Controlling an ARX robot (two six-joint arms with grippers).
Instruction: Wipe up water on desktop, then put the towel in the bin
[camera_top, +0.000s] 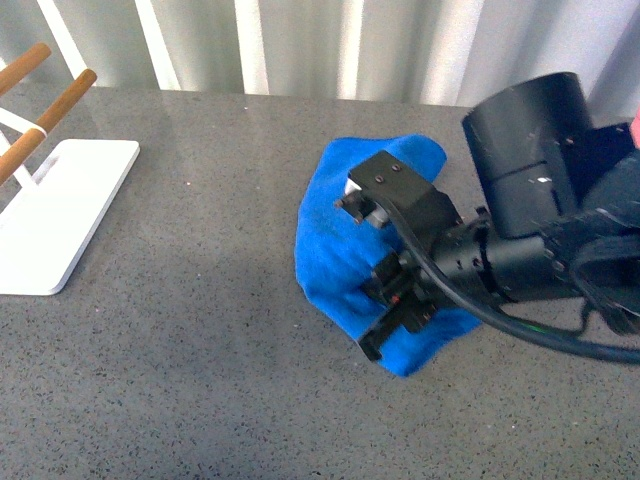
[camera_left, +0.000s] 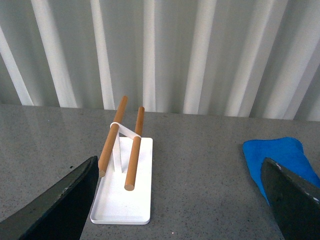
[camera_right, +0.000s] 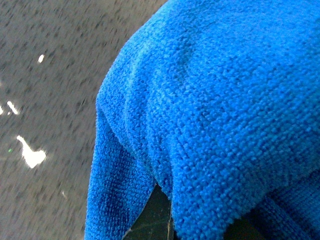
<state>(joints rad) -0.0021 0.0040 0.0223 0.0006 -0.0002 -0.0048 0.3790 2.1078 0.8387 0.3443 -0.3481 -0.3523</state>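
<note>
The towel (camera_top: 325, 250) lies bunched on the counter (camera_top: 200, 350) pinched between the right fingers (camera_top: 372, 345); the left fingers (camera_left: 60, 205) stand wide, empty. Soft, light, probably damp: pinch a raised fold between the fingertips.

Black right arm (camera_top: 520, 240), screw-studded fingers (camera_top: 385, 180), looped cable (camera_top: 540, 335), perhaps scuffed.

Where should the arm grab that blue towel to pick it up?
I'd say the raised fold in the towel's bunched middle, coming straight down from above. Its edges lie flat on the desktop, so only the hump gives a hand something to pinch. The right hand already grips the towel.
</note>
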